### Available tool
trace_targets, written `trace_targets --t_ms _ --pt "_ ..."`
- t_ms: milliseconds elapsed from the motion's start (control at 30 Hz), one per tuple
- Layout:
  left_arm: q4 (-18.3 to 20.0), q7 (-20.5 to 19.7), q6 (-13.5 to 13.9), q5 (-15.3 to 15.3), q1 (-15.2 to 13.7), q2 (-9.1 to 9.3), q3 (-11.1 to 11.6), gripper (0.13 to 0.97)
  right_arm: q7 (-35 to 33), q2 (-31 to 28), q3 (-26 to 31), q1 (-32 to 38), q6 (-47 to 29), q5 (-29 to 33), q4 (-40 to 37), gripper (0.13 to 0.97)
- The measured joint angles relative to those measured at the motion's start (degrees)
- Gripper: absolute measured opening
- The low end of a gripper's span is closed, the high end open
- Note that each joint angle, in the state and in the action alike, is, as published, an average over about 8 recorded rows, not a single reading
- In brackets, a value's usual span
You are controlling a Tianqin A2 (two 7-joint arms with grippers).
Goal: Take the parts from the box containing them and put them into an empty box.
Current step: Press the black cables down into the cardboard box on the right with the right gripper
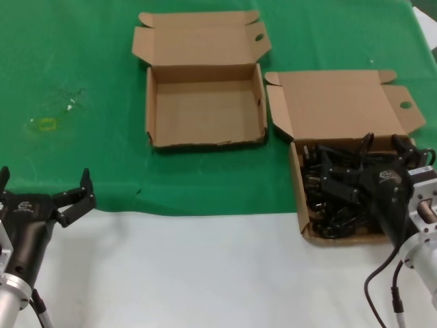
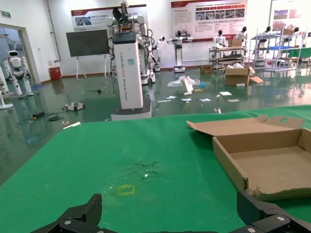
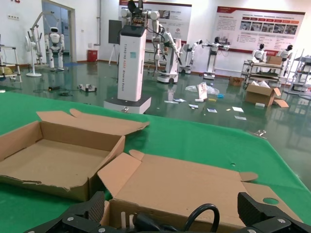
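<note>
Over full box near right edge of table: right gripper (image 1: 386,160) low above cords (image 1: 334,188), fingers spread, nothing pinched. Cords black, tangled heap filling full box (image 1: 298,179), lid laid back. Judged light, soft, rubbery, floppy; loops likely snag neighbours, plugs hard and heavier. Best hold: pinch across bunched loops mid-bundle, not single strand. Empty box (image 1: 205,106) just beside, toward table's far middle, lid open. Left gripper (image 1: 44,181) parked at near left edge, fingers spread.
</note>
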State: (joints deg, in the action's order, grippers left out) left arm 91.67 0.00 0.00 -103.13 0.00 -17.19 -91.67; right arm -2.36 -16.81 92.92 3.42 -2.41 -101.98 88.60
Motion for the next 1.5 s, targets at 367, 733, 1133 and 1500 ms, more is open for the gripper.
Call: trace_targets --t_ms 367,733,1133,1500 --pt "0.0 0.0 0.0 0.0 0.0 0.0 0.0 0.966 0.0 0.0 0.0 0.0 0.0 0.0 0.0 0.966" --pt "0.0 0.0 0.0 0.0 0.0 0.0 0.0 0.966 0.0 0.0 0.0 0.0 0.0 0.0 0.0 0.966" --pt "0.0 0.0 0.0 0.0 0.0 0.0 0.0 0.966 0.0 0.0 0.0 0.0 0.0 0.0 0.0 0.966" --pt "0.0 0.0 0.0 0.0 0.0 0.0 0.0 0.966 0.0 0.0 0.0 0.0 0.0 0.0 0.0 0.966"
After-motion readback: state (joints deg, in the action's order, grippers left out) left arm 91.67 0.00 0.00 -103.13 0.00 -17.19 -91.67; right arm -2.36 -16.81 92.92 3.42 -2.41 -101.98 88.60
